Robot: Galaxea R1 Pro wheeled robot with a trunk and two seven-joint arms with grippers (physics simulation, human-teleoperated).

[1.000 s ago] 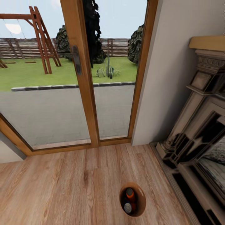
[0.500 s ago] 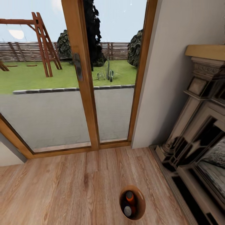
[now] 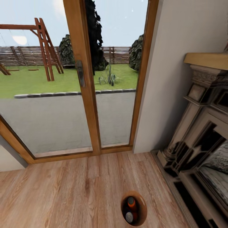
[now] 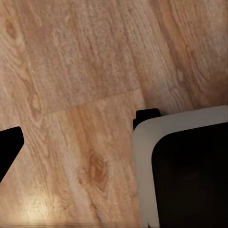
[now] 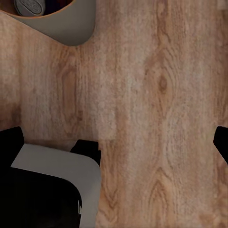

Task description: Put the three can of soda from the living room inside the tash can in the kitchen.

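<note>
While the bin (image 3: 134,208) sits on the near floor (image 3: 63,190) by the glass doors (image 3: 79,79), cans (image 3: 131,202) inside, both claws look released, holding nothing. I judge rolling forward carelessly could tip the bin and spill the cans.

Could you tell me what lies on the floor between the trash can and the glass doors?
In the head view, nothing but bare pale wood floor lies between the trash can, which holds soda cans, and the wood-framed glass doors.
</note>
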